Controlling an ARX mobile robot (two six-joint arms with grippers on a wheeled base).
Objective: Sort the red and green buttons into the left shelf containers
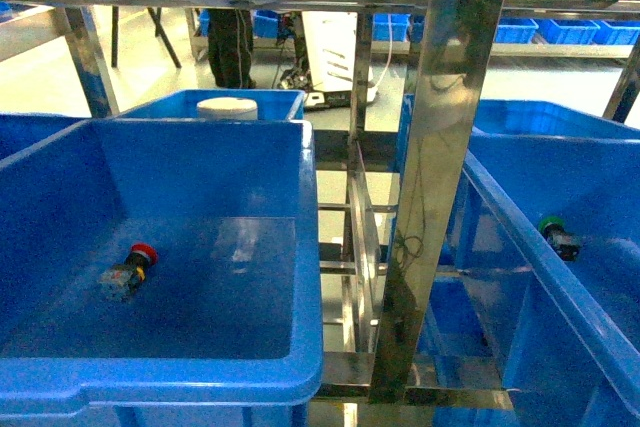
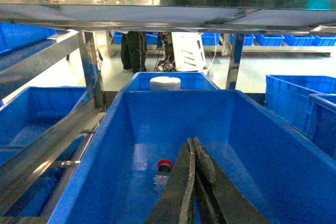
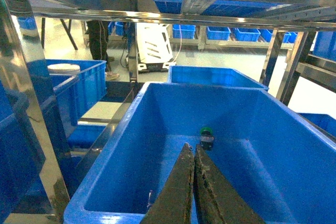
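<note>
The red button (image 1: pixel 131 269) lay on the floor of the left bin (image 1: pixel 200 372), the green button (image 1: pixel 558 237) lay in the right bin (image 1: pixel 540 277), both end effectors, left (image 2: pixel 193 182) and right (image 3: pixel 193 182), were clenched and held nothing, and no writing was legible.

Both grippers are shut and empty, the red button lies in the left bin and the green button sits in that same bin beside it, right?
Not quite. The green button lies in the right bin, apart from the red button in the left bin; the head view shows it. The rest holds.
</note>
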